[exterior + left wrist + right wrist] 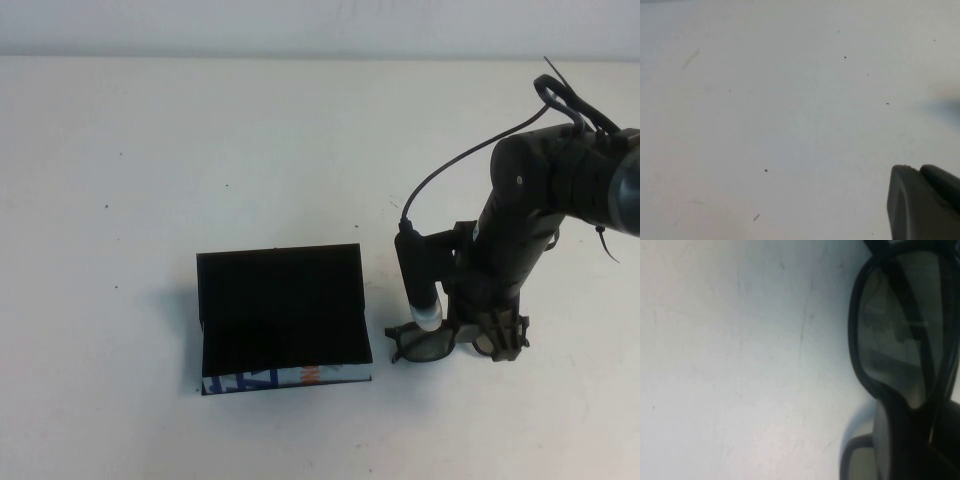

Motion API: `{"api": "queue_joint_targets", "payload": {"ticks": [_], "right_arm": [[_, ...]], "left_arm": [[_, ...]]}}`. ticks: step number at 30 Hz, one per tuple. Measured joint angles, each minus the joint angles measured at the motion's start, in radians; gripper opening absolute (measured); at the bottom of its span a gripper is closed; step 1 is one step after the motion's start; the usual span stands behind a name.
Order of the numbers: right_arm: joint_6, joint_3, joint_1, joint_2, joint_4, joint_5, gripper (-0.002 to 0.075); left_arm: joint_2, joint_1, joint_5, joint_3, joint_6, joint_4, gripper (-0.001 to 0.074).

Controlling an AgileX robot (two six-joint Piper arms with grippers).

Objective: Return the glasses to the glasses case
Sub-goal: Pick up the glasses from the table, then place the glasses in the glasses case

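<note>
The glasses case point(285, 318) lies open on the white table point(150, 180), toward the near left of the middle; its inside is so black that lid and tray run together and I cannot find the hinge line; only the near wall shows colour, a strip of blue, white and orange print along the front edge. Just to the right of it, apart from it by a narrow gap of bare table, are the glasses point(435, 342), dark-framed, one lens plainly visible and the other mostly hidden behind the arm.

The right gripper point(478, 338) is down at the glasses, the black arm reaching in from the right edge with a cable looping over its top; a wrist camera with a pale tip hangs over the top of the left lens; the fingers seem to sit around the bridge of the frame, but whether they are pinching it or merely straddling it I cannot tell from here. The right wrist view is little help: one large tinted lens of the glasses point(902, 327) fills the side of it, its rim cut off at the edge, with a blurred dark shape below it.

The left gripper point(925, 202) does not show from above; in its own wrist view only two dark grey fingers poke into a corner over bare table, shut together.
</note>
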Motion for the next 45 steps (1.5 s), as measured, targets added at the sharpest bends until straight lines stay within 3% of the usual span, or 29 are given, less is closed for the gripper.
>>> {"api": "queue_joint_targets", "payload": {"ticks": [6,12,21,30,45], "right_arm": [[0.0,0.0,0.0,0.0,-0.002,0.0,0.0099],[0.0,-0.004,0.0,-0.009,-0.007,0.016,0.0027],[0.033,-0.006,0.011,-0.037,0.019,0.049,0.0008],[0.201,-0.068,0.11,-0.146,0.024,0.239,0.0007],[0.357,-0.391,0.348,0.019,0.018,0.26,0.0006]], "left_arm": [[0.0,0.0,0.0,0.0,0.0,0.0,-0.0001],[0.0,0.0,0.0,0.0,0.0,0.0,-0.0001],[0.0,0.0,0.0,0.0,0.0,0.0,-0.0001],[0.0,0.0,0.0,0.0,0.0,0.0,-0.0001],[0.0,0.0,0.0,0.0,0.0,0.0,-0.0001]]}}
